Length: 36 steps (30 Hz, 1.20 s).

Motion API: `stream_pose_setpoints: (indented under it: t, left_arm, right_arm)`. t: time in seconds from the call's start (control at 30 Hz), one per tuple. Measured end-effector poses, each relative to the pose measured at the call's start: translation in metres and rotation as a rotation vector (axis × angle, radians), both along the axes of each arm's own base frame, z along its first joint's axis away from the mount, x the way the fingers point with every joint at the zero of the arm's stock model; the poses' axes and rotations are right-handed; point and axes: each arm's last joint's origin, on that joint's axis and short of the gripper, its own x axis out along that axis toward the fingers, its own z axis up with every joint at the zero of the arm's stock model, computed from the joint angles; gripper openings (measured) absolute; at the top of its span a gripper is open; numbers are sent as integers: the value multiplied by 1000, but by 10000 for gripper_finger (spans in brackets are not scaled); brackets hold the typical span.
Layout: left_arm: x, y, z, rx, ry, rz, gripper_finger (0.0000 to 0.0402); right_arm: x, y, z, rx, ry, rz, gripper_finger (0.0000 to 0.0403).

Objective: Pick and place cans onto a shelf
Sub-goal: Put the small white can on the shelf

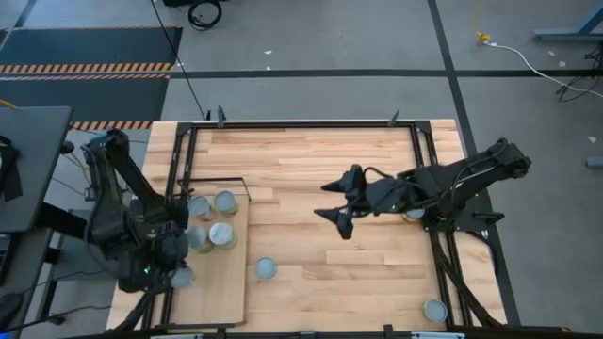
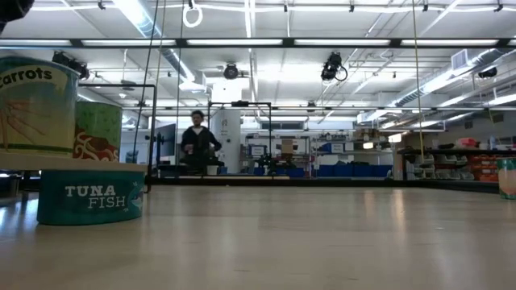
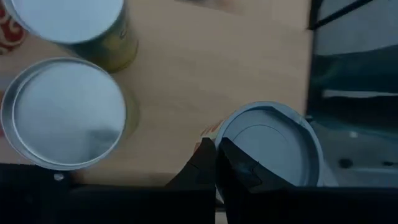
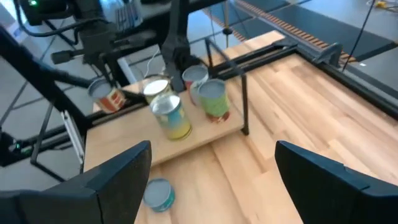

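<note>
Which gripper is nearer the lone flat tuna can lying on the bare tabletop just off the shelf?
Left. The right gripper hovers open high up, well off from the tuna can; the left gripper, shut, sits lower, at the edge of the shelf.

Matt silvery metal lids on the cans, softly reflective, paper-looking printed labels round their sides. Smooth, pale plywood for the shelf, thin black wire frame at one end. Strip-jointed wood with a satin sheen across the desk. Dull black plastic-looking fingers on the right pincer, lower frame.
</note>
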Motion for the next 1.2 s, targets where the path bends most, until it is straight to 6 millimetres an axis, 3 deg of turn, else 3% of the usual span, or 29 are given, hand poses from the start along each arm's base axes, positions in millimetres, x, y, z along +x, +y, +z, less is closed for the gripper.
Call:
stream_pose_setpoints:
  t: [0.33,0.57,0.73,1.2]
  left_arm:
    - [-1,-25,-26,184,-64,95,6]
    - [-11,-42,-41,201,-71,155,6]
    - [-14,-43,-50,272,-67,248,6]
    - [-12,-52,-72,311,-10,308,9]
  right_arm:
    - [7,9,-8,-8,11,-6,348]
    - [9,12,-9,8,-2,-4,348]
    - [13,29,-11,13,-37,40,348]
    - [38,84,-31,20,-182,149,347]
